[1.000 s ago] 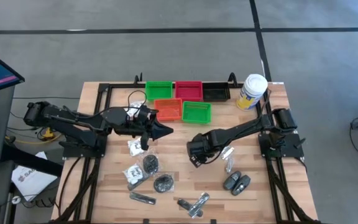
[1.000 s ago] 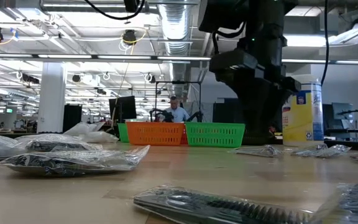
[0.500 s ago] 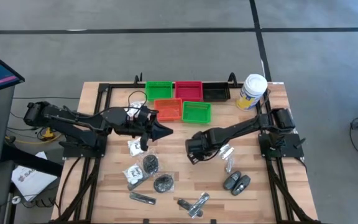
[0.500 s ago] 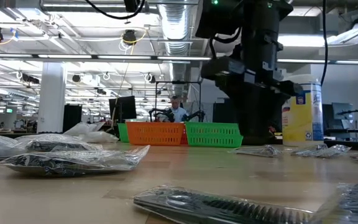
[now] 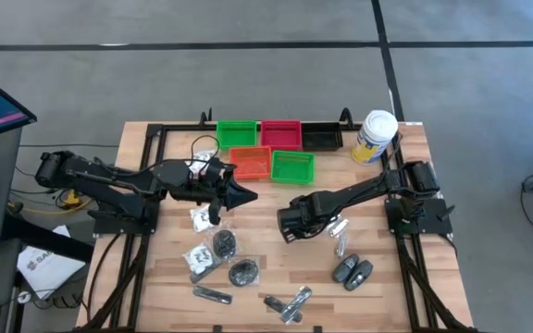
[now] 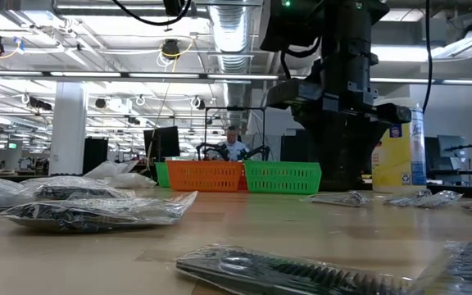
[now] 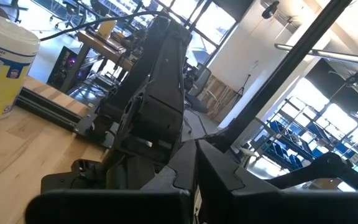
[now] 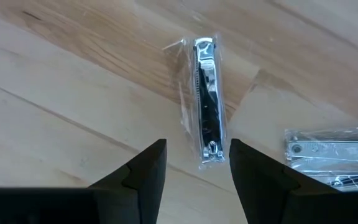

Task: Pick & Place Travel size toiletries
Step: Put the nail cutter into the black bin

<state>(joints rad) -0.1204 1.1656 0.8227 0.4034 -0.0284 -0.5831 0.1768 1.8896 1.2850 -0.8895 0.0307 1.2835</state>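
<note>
Your right gripper (image 8: 191, 163) hung, jaws parted, over a bagged nail clipper (image 8: 204, 102): stiff, light, slippery; pinch across its middle.

Two dark, matte arms are seen, built of angular black segments. White markings and thin black cables are carried near the left hand (image 5: 239, 194). The right hand (image 8: 193, 171) is formed of two black wedge-shaped fingers.

Wooden table (image 5: 174, 268) carrying green (image 5: 237, 133), red (image 5: 281, 133), black (image 5: 321, 137), orange (image 5: 250, 161) and second green (image 5: 291, 166) trays at 12 o'clock; white canister (image 5: 376, 136) at 2 o'clock.
</note>
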